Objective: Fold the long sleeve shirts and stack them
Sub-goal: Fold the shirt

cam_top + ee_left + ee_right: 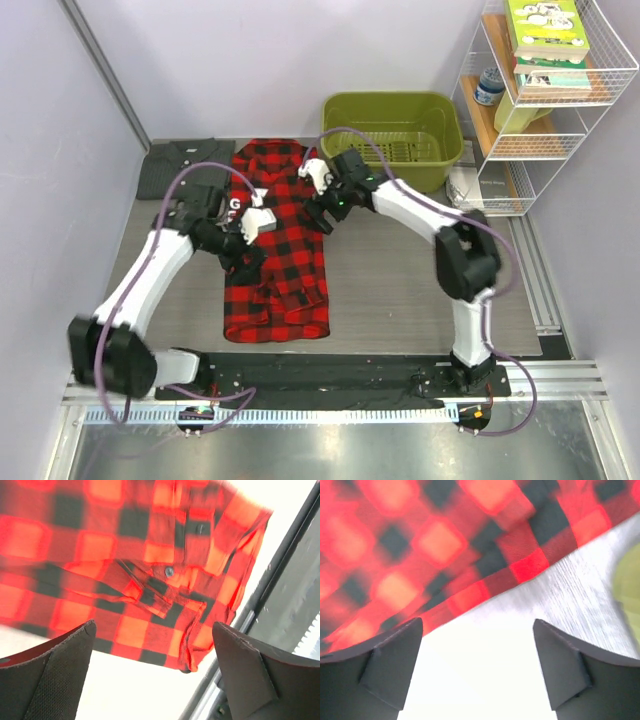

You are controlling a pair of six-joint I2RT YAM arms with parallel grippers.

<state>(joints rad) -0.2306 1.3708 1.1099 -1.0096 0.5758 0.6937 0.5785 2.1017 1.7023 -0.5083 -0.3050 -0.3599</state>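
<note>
My left jaws stand spread wide, nothing between their dark, pebbled pads (55, 680). They hover over the left side of the plaid shirt (277, 262), where a buttoned cuff (167, 587) lies folded inward. My right jaws are spread too and empty, their wedge-shaped pads (385, 670) above the shirt's right edge about midway along its length. I judge the arms flank the garment so they can lift matching edges for the next fold. The shirt is soft red-and-black flannel, lying flat as a long narrow rectangle in the middle of the desk (410, 290), collar away from me. The grey shirt (180, 166), a neat dark folded square, rests at the far left corner, just beside the plaid collar, probably as the base of the stack. A green plastic basket (395, 130) sits beyond.
</note>
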